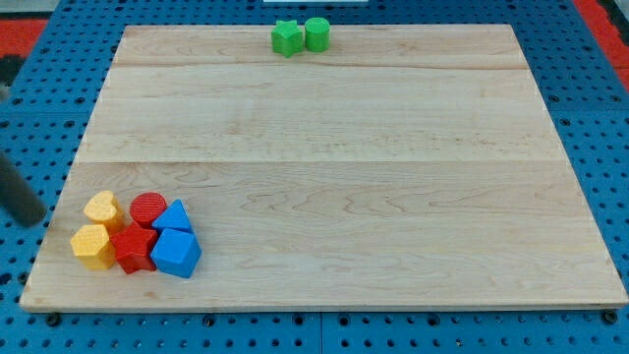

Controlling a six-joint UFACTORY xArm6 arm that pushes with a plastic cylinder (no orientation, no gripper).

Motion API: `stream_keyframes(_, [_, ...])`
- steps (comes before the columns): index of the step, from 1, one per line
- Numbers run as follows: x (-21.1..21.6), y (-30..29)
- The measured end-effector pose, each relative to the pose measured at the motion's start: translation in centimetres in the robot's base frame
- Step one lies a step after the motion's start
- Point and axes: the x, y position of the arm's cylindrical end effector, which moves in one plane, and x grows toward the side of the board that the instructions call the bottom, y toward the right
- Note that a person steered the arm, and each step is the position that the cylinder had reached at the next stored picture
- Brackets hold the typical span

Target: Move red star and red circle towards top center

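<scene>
Nearest the view's bottom, a blue faceted block (177, 255) touches the red star block (133, 249); the red circle block (148, 208) sits just above the star, two yellow blocks (95, 246) left. Green star (287, 38) and green cylinder (317, 34) sit far up the wooden board (344, 177). Dark rod (18, 195) shows left of the star off-board; my tip is hidden, cannot tell its state.

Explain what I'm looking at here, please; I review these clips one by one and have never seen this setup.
This is a single camera view looking down at a pale wooden board lying on a blue pegboard base. The machine is a robot arm ending in a plain dark rod, seen blurred at the view's left edge, off the board; my tip itself cannot be made out. It holds nothing; it only pushes blocks.

At the view's bottom left sits a tight cluster: red circle, red star, two yellow blocks and two blue blocks. At the top centre stand a green star-like block and a green cylinder, side by side.
</scene>
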Motion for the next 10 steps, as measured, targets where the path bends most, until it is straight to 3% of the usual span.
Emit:
stream_keyframes(1, [6.3, 1.3])
stream_keyframes(2, [6.3, 4.7])
stream_keyframes(4, [4.2, 10.0])
stream_keyframes(8, [-4.9, 10.4])
stream_keyframes(10, [-1.9, 12.0])
